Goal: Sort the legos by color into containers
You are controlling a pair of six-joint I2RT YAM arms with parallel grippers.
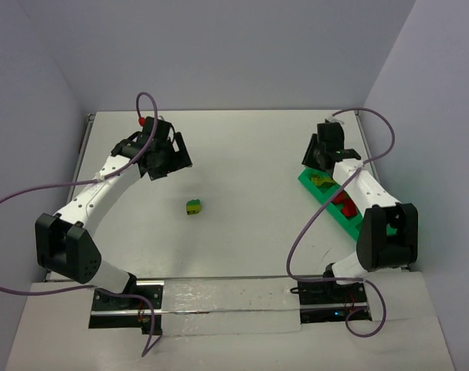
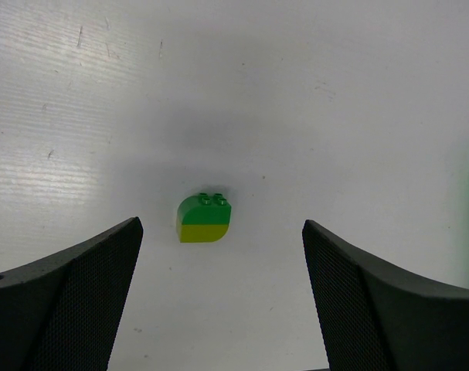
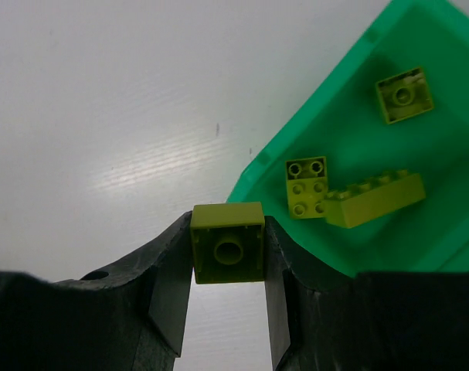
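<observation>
Toward the upper left of the overhead view, the left gripper (image 1: pixel 164 154) hangs over the white table (image 1: pixel 242 147); how far it is spread cannot be read from up there. A two-colour brick (image 1: pixel 194 206) lies alone near mid-frame, well apart from both arms. At the right, the right gripper (image 1: pixel 325 147) sits above the upper end of the green tray (image 1: pixel 315 192), with red bricks (image 1: pixel 344 199) showing lower down in it.

From the left wrist, the fingers (image 2: pixel 72 301) stand wide with nothing between them. The two-colour brick lies at the centre of the frame, studded green half above, yellow-green half below, one lower corner rounded.

From the right wrist, the right gripper is pinched on a yellow-green brick (image 3: pixel 228 243) at lower centre, its hollow underside facing the camera, just short of the tray's corner. Loose bricks (image 3: pixel 373 199) of the same colour lie in the compartment at upper right.

These pieces look light, rigid and smooth-sided, so probably a little slippery. The lone brick is best taken across its flat opposite sides, avoiding the rounded corner, and its two halves will likely need pulling apart.
</observation>
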